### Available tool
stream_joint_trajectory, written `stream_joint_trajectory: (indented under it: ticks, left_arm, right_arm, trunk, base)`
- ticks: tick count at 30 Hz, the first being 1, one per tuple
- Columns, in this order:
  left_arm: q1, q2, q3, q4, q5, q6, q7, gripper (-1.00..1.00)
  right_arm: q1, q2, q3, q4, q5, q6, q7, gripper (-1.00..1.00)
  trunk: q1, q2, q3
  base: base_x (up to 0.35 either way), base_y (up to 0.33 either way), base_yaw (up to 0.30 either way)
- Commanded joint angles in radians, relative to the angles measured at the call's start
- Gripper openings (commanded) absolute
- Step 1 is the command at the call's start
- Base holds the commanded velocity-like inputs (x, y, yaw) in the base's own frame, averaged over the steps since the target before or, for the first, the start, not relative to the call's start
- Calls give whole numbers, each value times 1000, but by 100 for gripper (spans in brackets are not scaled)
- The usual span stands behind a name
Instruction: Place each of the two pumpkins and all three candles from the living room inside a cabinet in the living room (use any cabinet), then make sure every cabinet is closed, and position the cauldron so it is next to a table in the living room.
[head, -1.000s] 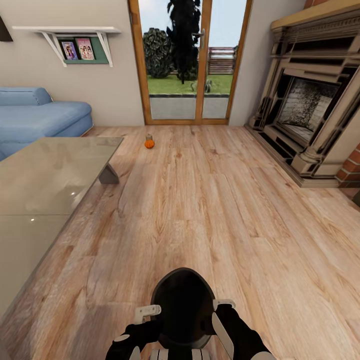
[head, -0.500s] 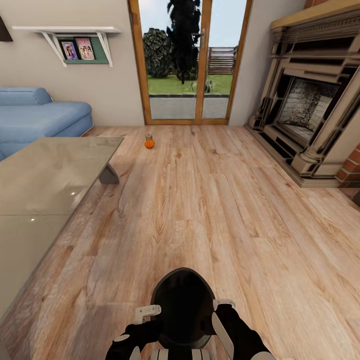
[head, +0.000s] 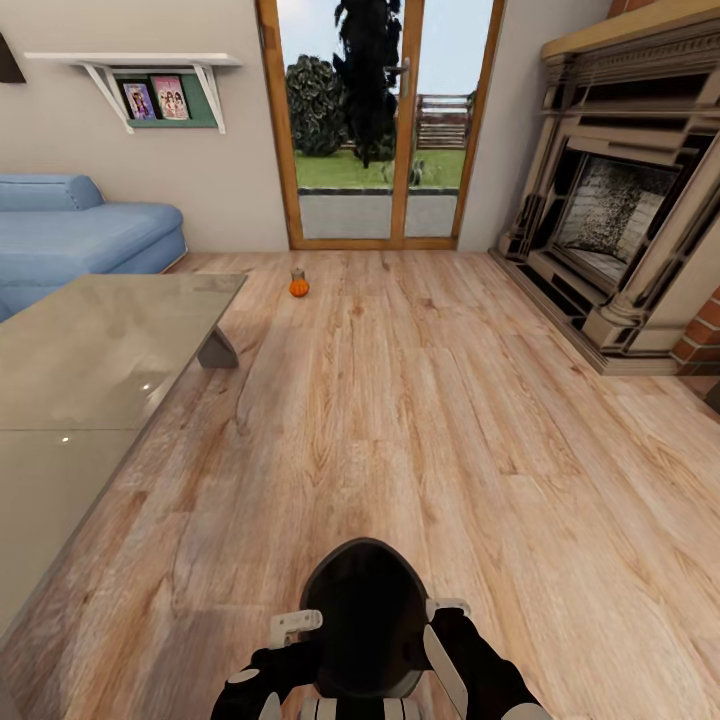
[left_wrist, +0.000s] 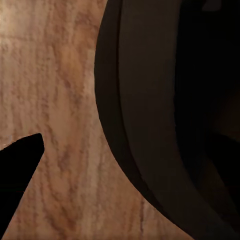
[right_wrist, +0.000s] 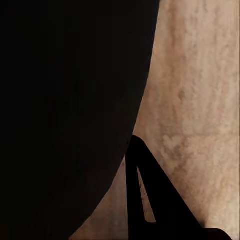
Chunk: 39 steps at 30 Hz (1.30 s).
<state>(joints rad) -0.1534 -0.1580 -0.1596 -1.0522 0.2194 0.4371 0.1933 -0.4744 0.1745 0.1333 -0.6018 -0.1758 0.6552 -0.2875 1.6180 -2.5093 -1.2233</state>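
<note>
Cauldron (head: 366, 615) sits between both arms' fingers; their grip cannot be told.

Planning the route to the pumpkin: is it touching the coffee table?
Apart. The head view shows bare floor between the pumpkin and the table.

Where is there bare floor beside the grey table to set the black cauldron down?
The wood floor lies bare between the glossy grey coffee table and the stone fireplace. The only obstacle is a small orange pumpkin near the glass door. The round black cauldron sits between both arms.
</note>
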Motion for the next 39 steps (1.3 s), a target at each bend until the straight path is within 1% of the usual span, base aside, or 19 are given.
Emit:
stream_joint_trajectory:
  ticks: [1, 39]
  left_arm:
    - [0, 0, 0, 0, 0, 0, 0, -100]
    - [0, 0, 0, 0, 0, 0, 0, -100]
  right_arm:
    - [0, 0, 0, 0, 1, 1, -1, -100]
    - [0, 0, 0, 0, 1, 0, -1, -100]
  trunk:
    - [0, 0, 0]
    - [0, 0, 0]
  base:
    - [0, 0, 0]
    - [0, 0, 0]
